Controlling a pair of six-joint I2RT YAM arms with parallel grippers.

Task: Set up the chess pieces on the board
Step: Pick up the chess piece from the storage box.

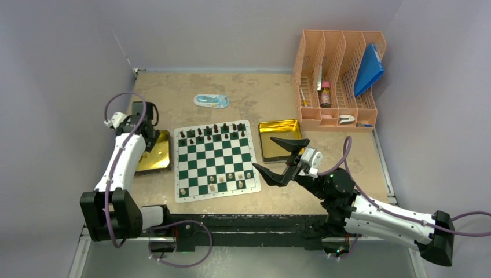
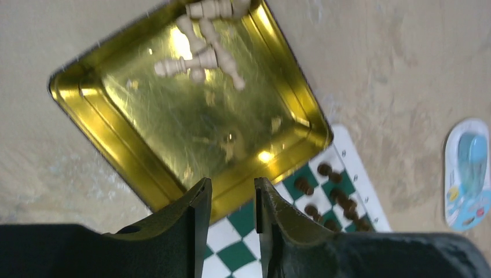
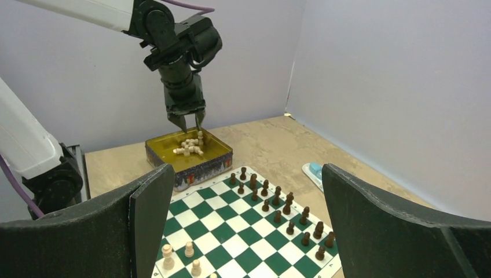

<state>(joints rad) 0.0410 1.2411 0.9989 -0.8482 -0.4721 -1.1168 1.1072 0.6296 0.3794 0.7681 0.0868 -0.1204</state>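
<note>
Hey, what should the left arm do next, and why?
Probably lower the left gripper onto one cream piece in the gold tin: its jaws hang part open and empty just above the pile, and the board shows few cream pieces.

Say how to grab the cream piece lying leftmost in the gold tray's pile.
Probably pinch the cream piece across its slim middle, from straight above: it lies flat on the gold tray floor, its left end clear of the pile. Turn the left gripper crosswise to it.

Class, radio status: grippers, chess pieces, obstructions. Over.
Left gripper part open, empty, above gold tray of cream pieces. Right gripper wide open, empty, beside board. Dark pieces lined up; few cream placed. Nothing blocking.
</note>
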